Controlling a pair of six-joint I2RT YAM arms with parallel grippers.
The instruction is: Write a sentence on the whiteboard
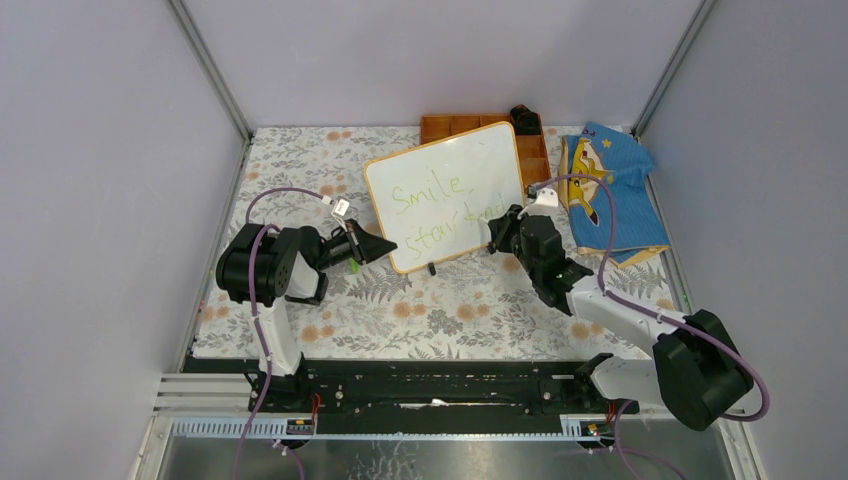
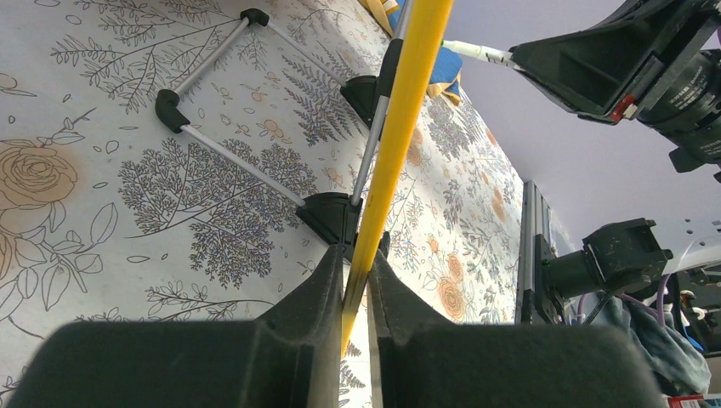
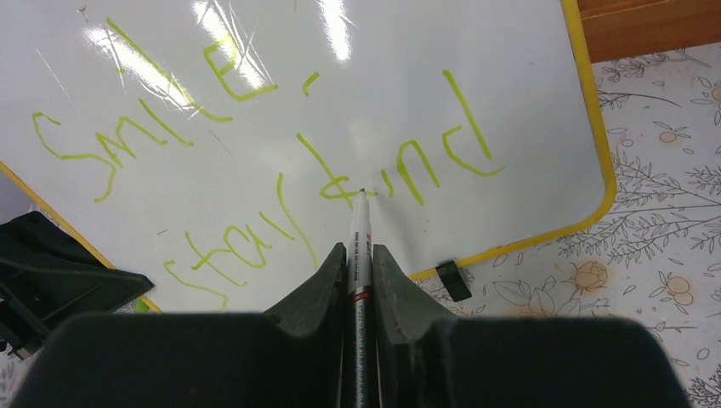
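Floral-print surface (image 1: 400,320) filling frame centre. Pale lilac walls (image 1: 100,150) enclosing it left, back and right.

Whiteboard (image 1: 470,150) standing propped at upper centre, carrying yellow-green sentence (image 1: 430,195) in two lines.

Left fingers (image 2: 333,276) pinching board's yellow frame edge, gap narrow.

Right fingers (image 3: 333,272) gripping marker (image 3: 360,238), tip meeting board's lower line.

Orange tray (image 1: 450,125) lying behind board. Blue cloth (image 1: 610,190) lying upper right.

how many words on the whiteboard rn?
3. On the whiteboard: Smile on the upper line; stay lower left; kind to its right, at the marker tip. The board's near edge is partly covered, so more could be hidden.
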